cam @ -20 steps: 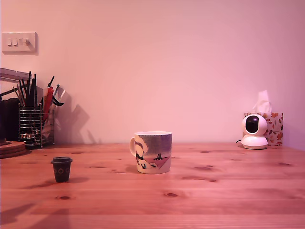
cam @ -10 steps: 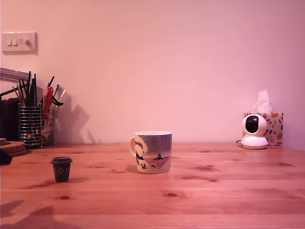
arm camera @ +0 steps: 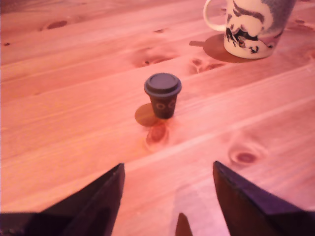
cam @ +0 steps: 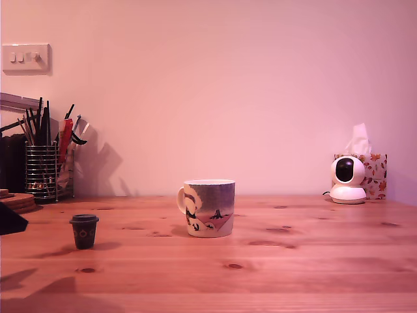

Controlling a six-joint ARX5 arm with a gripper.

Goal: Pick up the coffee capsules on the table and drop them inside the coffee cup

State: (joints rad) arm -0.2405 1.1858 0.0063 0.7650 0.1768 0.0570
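One blackish coffee capsule (cam: 84, 231) (arm camera: 163, 95) stands upright on the pine table (cam: 273, 261) toward the exterior view's left. The cream coffee cup (cam: 207, 207) (arm camera: 251, 24) with the purple sky print stands at mid-table, handle toward the exterior view's left. My gripper (arm camera: 168, 169) is open; its two dark fingers (arm camera: 101, 199) sit above the bare wood, short of the capsule, which lies ahead between them. In the exterior view only a dark tip of the gripper (cam: 10, 220) shows at the left edge. No blue capsule is visible.
A wire-mesh pen holder (cam: 42, 171) full of pens and a round wooden board (cam: 16, 201) stand at the back of the exterior view's left. A white camera (cam: 347, 179) and a tissue box (cam: 370, 171) sit at the back right.
A dark part of the gripper has come into the exterior view from the left edge, and its shadow on the table front has grown. Capsule and cup have not moved.
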